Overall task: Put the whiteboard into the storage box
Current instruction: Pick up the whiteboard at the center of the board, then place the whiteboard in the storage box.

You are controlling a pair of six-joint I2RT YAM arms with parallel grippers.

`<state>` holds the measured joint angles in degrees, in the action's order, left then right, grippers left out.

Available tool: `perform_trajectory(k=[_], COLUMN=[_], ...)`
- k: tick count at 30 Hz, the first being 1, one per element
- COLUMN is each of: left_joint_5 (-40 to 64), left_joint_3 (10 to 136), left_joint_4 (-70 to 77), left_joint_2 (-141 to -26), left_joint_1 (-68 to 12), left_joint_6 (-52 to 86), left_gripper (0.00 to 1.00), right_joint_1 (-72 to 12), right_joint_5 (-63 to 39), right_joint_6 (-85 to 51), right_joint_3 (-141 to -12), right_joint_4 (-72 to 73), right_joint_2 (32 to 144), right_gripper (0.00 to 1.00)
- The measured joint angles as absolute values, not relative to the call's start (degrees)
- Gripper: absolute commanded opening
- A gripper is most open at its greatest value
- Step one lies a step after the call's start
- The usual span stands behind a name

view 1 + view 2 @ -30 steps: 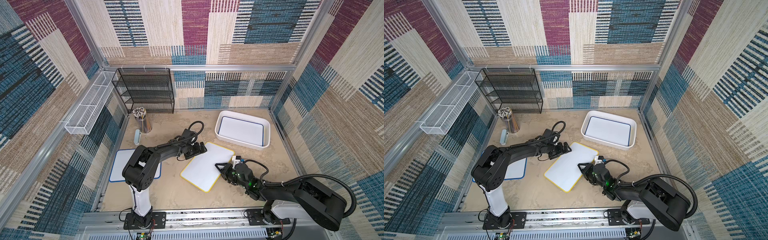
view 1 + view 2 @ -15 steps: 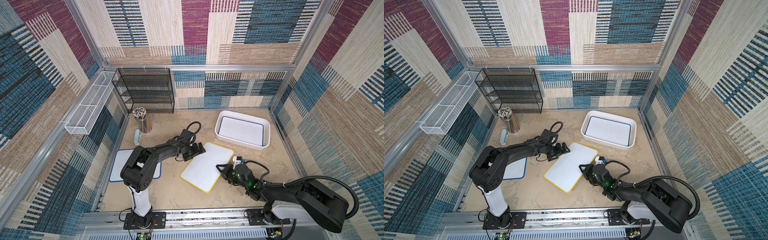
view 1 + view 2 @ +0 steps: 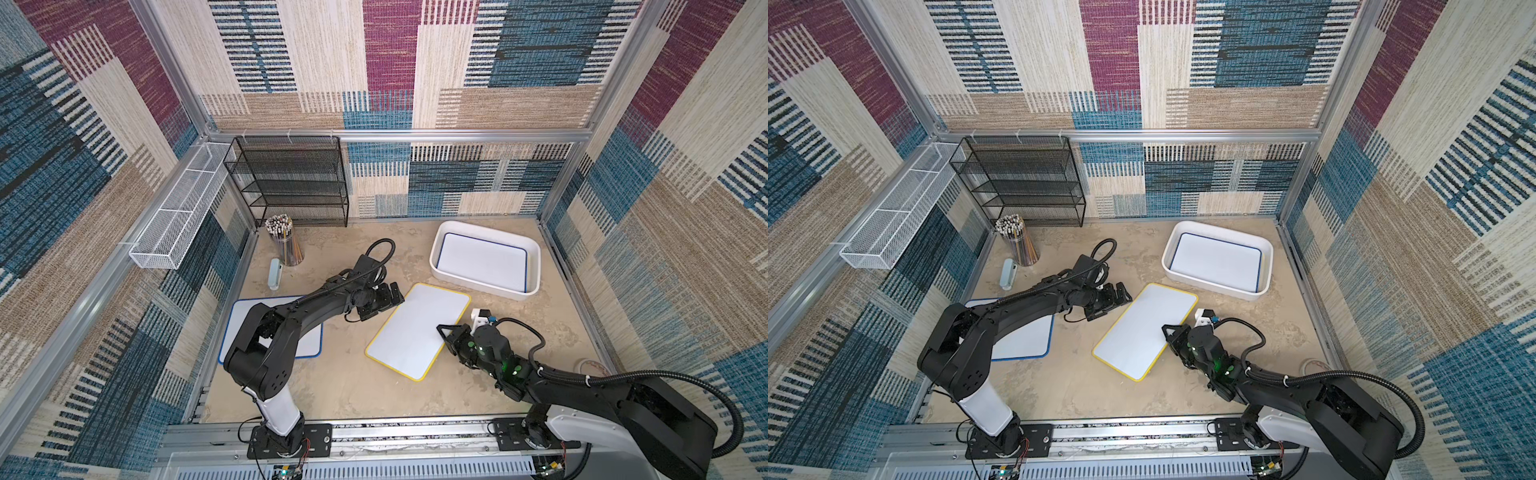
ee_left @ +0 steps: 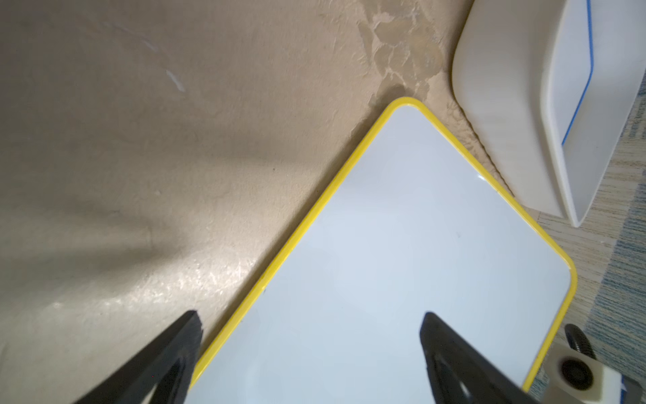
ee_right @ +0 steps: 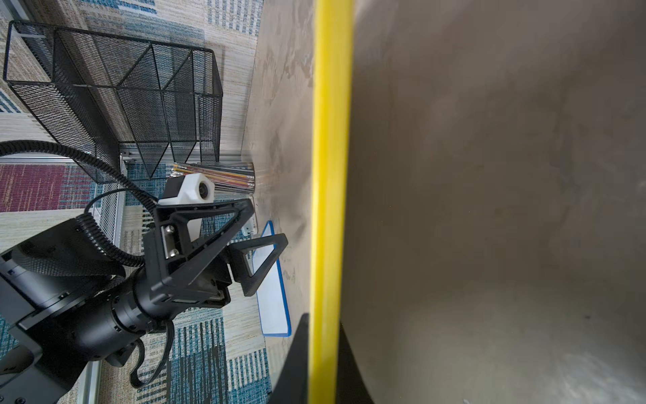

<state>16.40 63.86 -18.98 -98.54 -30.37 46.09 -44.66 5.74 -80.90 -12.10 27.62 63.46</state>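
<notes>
You are in the grasping step: with the storage box sitting far right and the yellow-rimmed whiteboard tilted up at one edge just before it, your right gripper is clamping the board's edge, your left gripper is hanging open alongside, and lifting it over into the box is probably coming next.

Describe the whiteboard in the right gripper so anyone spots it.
Find the storage box at the table's far right. Before it a whiteboard sits diagonally, right gripper shut on its edge. Its rim is yellow; the boxed board and the left-side board have blue rims.
</notes>
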Motion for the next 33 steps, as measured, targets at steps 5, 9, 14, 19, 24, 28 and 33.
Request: perform_trajectory(k=[5,9,14,19,24,28,33], left_joint_5=[15.07,13.28,11.2,8.82,5.89,4.45,3.4], left_joint_3=[63.86,63.86,63.88,64.42,64.79,64.55,64.27], left_joint_4=[-19.7,-19.99,-19.92,-20.1,-20.18,-19.84,-18.85], left_joint_2=[-95.96,-92.92,-89.01,-84.88,-80.71,-78.41,-77.19], left_joint_1=[-29.61,-29.04,-28.95,-28.95,-28.91,-28.88,-28.91], left_joint_6=[45.52,43.83,39.92,36.47,32.4,29.61,26.57], left_gripper=[1.0,1.0,1.0,1.0,1.0,1.0,1.0], right_joint_1=[-44.66,-44.69,-44.77,-44.77,-44.51,-43.53,-42.98], right_joint_5=[6.42,6.61,6.63,8.29,12.21,16.64,23.55], right_joint_6=[-79.79,-79.24,-78.54,-77.65,-77.58,-79.24,-83.55], right_joint_3=[-13.21,-15.66,-19.14,-23.51,-28.71,-33.89,-38.11], right_joint_4=[24.01,21.63,19.55,16.82,13.58,10.22,5.5], right_joint_2=[61.01,59.51,58.35,58.02,58.08,59.09,59.66], right_gripper=[0.07,0.05,0.05,0.05,0.05,0.05,0.06])
